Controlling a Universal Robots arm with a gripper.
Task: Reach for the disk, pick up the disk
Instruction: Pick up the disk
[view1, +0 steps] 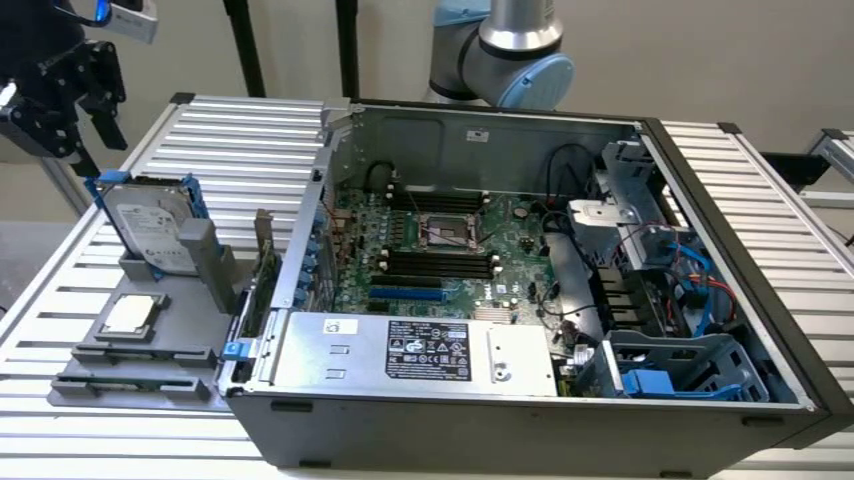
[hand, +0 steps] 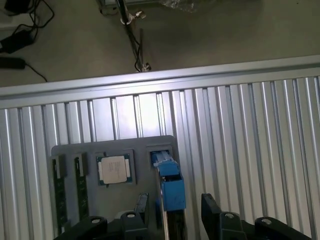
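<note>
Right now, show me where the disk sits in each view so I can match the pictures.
Exterior view: the disk stands on edge in the grey holder, at the exterior view's left, beside the open computer case.
Wrist view: the disk, seen edge-on by its blue rail, stands in the same holder.
Shared landmark: the CPU chip lying beside it.

Disk silver, blue-edged; end effector black; table ribbed silver.

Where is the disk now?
The disk stands upright in the grey tray at the exterior view's left, beside the computer case, with the CPU chip next to it and the tool above.
</note>
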